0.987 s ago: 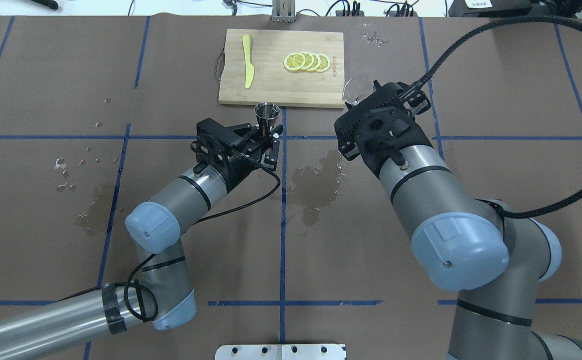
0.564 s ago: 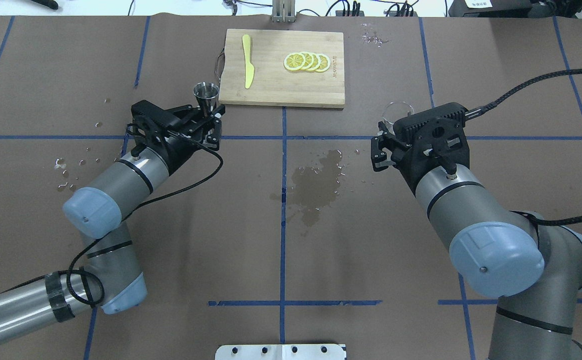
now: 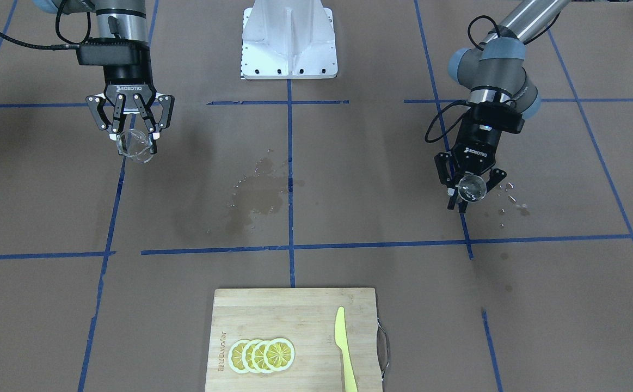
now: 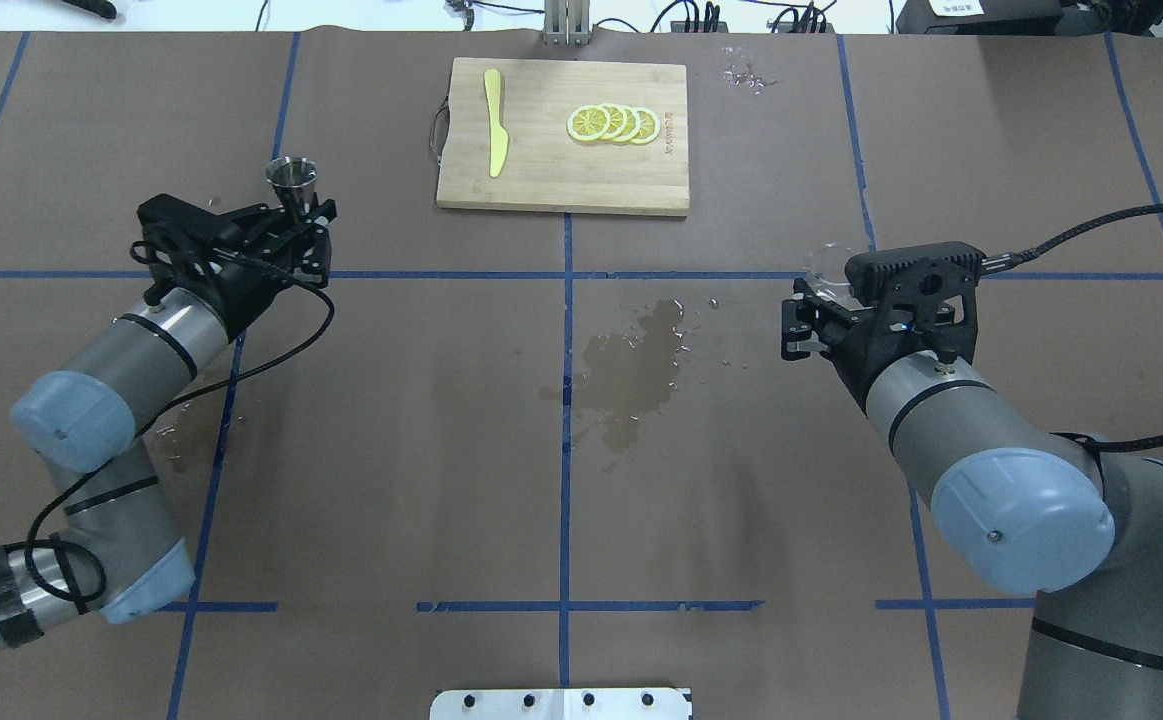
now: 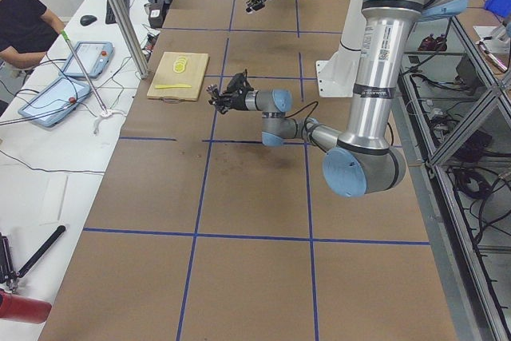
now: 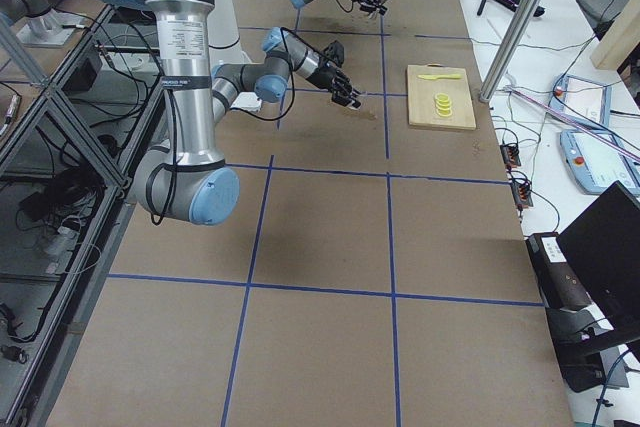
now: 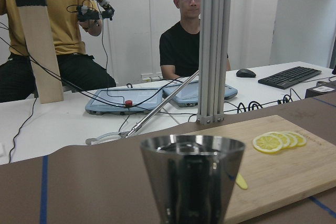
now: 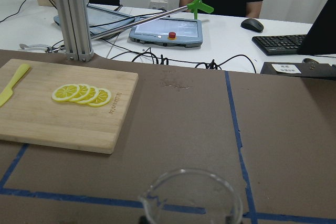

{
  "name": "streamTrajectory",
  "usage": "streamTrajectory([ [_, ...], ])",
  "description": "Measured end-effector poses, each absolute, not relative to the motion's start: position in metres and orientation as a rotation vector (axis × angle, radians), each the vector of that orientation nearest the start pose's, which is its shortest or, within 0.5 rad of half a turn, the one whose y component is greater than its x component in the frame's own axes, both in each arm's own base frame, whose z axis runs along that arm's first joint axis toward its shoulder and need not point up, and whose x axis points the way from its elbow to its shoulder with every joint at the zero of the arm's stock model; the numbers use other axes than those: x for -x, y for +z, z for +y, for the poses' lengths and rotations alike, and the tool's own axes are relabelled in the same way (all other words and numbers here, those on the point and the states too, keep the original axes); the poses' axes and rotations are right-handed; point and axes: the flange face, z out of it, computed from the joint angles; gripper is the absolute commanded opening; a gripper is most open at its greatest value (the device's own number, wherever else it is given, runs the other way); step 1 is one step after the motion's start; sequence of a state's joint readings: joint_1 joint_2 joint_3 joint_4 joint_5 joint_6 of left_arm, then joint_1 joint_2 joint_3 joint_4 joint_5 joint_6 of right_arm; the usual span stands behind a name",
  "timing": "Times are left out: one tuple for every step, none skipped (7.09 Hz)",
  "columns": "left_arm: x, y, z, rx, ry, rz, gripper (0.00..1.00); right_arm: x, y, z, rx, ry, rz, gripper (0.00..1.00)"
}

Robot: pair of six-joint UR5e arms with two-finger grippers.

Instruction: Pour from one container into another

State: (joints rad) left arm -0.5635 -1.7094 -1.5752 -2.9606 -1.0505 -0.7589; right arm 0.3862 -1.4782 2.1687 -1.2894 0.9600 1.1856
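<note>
My left gripper (image 4: 301, 218) is shut on the steel jigger (image 4: 292, 176), which stands upright with its wide cone up, over the table's left half. In the left wrist view the jigger (image 7: 192, 181) fills the lower centre. In the front-facing view the left gripper (image 3: 467, 195) holds the jigger (image 3: 472, 187) at the right. My right gripper (image 3: 135, 138) is shut on the clear glass cup (image 3: 133, 148), held above the right half of the table. The cup (image 4: 825, 262) shows partly behind the wrist, and its rim and pouring lip (image 8: 190, 190) appear in the right wrist view.
A wooden cutting board (image 4: 561, 190) lies at the far centre with lemon slices (image 4: 613, 123) and a yellow knife (image 4: 494, 122). A wet patch (image 4: 631, 375) darkens the paper mid-table. Droplets (image 4: 136, 340) dot the left side.
The arms have drawn apart. The left gripper carried the jigger leftward from the centre line. The right gripper carried the cup rightward and nearer the robot, away from the board.
</note>
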Motion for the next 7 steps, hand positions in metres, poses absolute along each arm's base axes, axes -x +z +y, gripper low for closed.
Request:
streamTrajectory([
  [-0.343, 0.447, -0.438, -1.242, -0.278, 0.875, 0.0, 0.355, 0.302, -0.357, -0.863, 0.35, -0.67, 0.0],
  [-0.331, 0.459, -0.438, -1.251, -0.361, 0.84, 0.0, 0.353, 0.305, -0.362, -0.847, 0.406, -0.684, 0.0],
  [-0.32, 0.47, -0.436, -1.267, -0.429, 0.798, 0.0, 0.352, 0.311, -0.364, -0.831, 0.447, -0.691, 0.0],
  [-0.312, 0.482, -0.433, -1.269, -0.503, 0.773, 0.0, 0.35, 0.322, -0.363, -0.82, 0.464, -0.683, 0.0],
  [-0.31, 0.496, -0.426, -1.261, -0.574, 0.76, 0.0, 0.345, 0.334, -0.362, -0.814, 0.466, -0.663, 0.0],
  [-0.317, 0.505, -0.414, -1.253, -0.613, 0.761, 0.0, 0.342, 0.347, -0.36, -0.812, 0.469, -0.654, 0.0],
  [-0.329, 0.509, -0.399, -1.245, -0.633, 0.775, 0.0, 0.339, 0.365, -0.36, -0.825, 0.484, -0.681, 0.0],
])
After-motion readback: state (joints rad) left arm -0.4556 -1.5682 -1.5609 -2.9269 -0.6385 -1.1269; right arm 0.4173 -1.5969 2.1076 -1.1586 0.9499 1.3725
